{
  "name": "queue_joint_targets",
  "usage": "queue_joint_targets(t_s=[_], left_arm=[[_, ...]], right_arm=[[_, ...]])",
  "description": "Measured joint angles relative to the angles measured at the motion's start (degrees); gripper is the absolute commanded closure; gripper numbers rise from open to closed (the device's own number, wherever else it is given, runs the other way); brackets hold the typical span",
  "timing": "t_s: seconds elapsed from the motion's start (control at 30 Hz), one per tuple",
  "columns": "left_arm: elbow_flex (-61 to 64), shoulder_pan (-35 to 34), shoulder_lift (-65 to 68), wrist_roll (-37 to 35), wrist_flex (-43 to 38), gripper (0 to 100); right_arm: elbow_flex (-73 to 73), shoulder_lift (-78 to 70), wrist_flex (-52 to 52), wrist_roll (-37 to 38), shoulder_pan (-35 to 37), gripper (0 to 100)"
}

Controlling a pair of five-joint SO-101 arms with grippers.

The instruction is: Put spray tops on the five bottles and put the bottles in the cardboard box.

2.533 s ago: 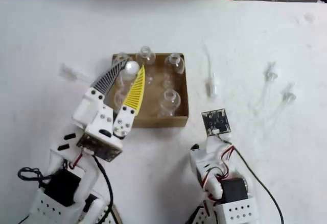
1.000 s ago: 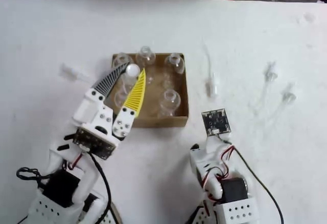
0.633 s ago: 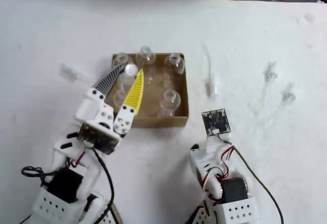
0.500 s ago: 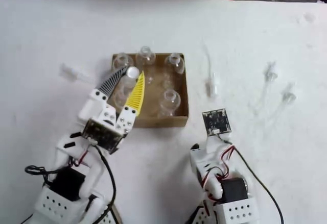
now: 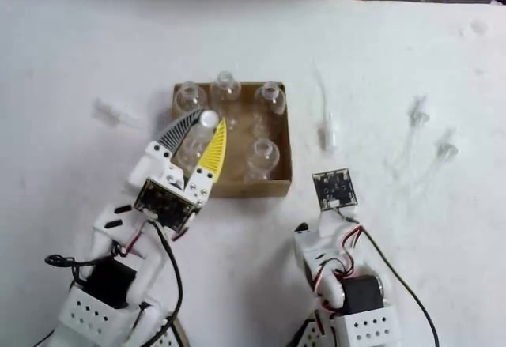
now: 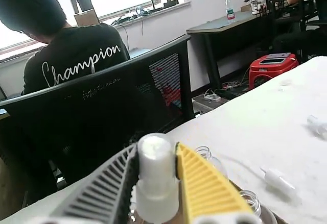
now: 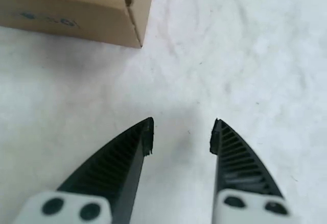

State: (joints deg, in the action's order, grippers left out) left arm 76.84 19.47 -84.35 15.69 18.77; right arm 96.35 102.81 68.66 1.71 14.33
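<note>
The left end effector is clamped on the spray top of one bottle at the box, likely for setting down. Four uncapped bottles stand inside. Four loose tops lie on the table. The right end effector gapes wide nearby.

Left arm jaws clamped, right arm jaws apart

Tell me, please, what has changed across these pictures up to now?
The left gripper, shut on the capped bottle, drew back slightly toward the cardboard box's near wall. The right arm, the other bottles and the loose spray tops stayed put.
</note>
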Motion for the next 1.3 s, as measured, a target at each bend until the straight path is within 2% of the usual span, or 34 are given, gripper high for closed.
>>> queue_joint_targets(t_s=[0.13,0.2,0.33,0.43,0.67,1.0,1.23,1.3], left_arm=[[0.0,0.0,0.0,-0.4,0.0,98],[0.0,-0.4,0.0,-3.0,0.0,98],[0.0,-4.4,0.0,-9.7,0.0,98],[0.0,-7.8,0.0,-11.8,0.0,98],[0.0,-8.9,0.0,-12.6,4.4,98],[0.0,-8.9,0.0,-12.6,6.5,97],[0.0,-8.9,0.0,-12.8,9.3,92],[0.0,-8.9,0.0,-15.1,9.8,92]], right_arm=[[0.0,0.0,0.0,0.0,0.0,83.6],[0.0,0.0,0.0,0.0,0.0,83.6],[0.0,0.0,0.0,0.0,0.0,83.6],[0.0,0.0,0.0,0.0,0.0,83.6],[0.0,0.0,0.0,0.0,0.0,83.6],[0.0,0.0,0.0,0.0,0.0,83.6],[0.0,0.0,0.0,0.0,0.0,83.6],[0.0,0.0,0.0,0.0,0.0,83.6]])
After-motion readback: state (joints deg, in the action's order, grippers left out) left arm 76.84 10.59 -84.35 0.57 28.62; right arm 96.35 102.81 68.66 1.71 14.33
